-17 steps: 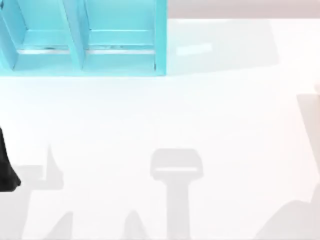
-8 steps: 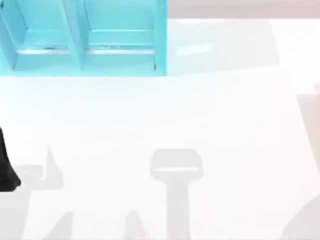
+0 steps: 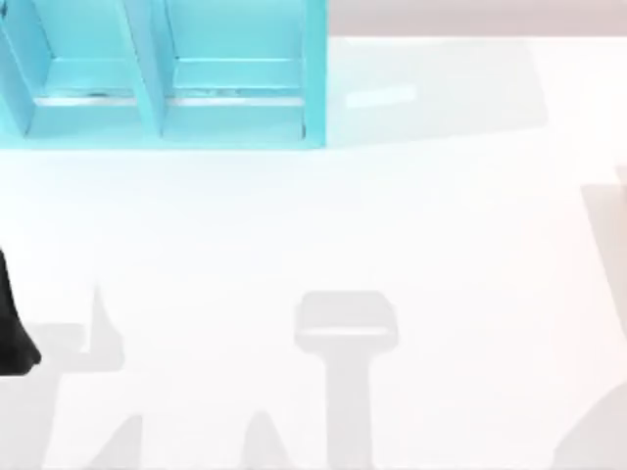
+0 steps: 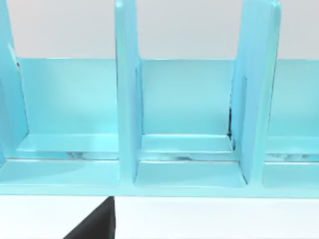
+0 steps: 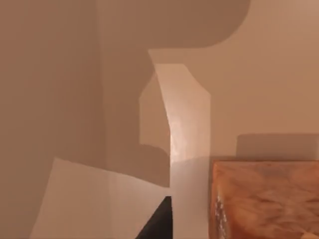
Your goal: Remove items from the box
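Observation:
The right wrist view looks into the box (image 5: 55,74), whose plain beige walls meet at a corner. One of the items, an orange-brown carton-shaped pack (image 5: 266,199), stands at the near right of that view, inside it. A black part of my right gripper (image 5: 158,223) shows close beside the pack, not touching it. In the top view a beige sliver of the box (image 3: 621,178) sits at the table's right edge. My left arm (image 3: 14,328) is parked at the table's left edge, and a black part of my left gripper (image 4: 95,225) shows in the left wrist view.
A cyan rack (image 3: 167,78) with upright dividers stands at the back left of the white table (image 3: 323,225). The left wrist view faces the rack's compartments (image 4: 187,149), with nothing in them. Grey arm shadows lie along the table's front.
The shadow at the front right of the table pulled back toward the right edge between the oldest frame and the middle one. The left arm has not moved.

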Robot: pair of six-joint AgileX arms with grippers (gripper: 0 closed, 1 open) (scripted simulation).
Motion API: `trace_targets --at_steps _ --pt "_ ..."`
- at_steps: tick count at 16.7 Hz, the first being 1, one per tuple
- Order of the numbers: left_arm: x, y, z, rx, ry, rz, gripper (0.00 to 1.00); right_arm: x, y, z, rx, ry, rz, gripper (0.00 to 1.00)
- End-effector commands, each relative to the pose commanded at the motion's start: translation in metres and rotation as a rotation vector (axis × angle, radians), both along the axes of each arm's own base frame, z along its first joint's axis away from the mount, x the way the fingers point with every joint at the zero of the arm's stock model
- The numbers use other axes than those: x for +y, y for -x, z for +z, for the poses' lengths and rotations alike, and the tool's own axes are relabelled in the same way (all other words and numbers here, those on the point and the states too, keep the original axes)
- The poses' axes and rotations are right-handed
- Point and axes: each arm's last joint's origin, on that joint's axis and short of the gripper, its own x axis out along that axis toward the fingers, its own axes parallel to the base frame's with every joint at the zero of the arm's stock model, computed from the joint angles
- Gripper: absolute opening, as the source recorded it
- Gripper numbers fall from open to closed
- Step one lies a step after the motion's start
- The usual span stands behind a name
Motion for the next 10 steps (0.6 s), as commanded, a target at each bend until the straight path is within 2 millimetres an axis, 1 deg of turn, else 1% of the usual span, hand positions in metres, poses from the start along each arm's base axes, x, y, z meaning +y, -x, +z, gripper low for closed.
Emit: trace_targets --at_steps 6,7,10 --pt "0.0000 0.0000 0.0000 0.000 0.000 0.000 1.00 0.0000 0.0000 0.0000 0.000 0.000 0.000 0.02" --pt "0.0000 0.0000 0.0000 0.000 0.000 0.000 1.00 0.0000 0.0000 0.0000 0.000 0.000 0.000 0.00" --pt "0.0000 0.0000 0.0000 0.000 0.000 0.000 1.00 0.0000 0.0000 0.0000 0.000 0.000 0.000 0.00"
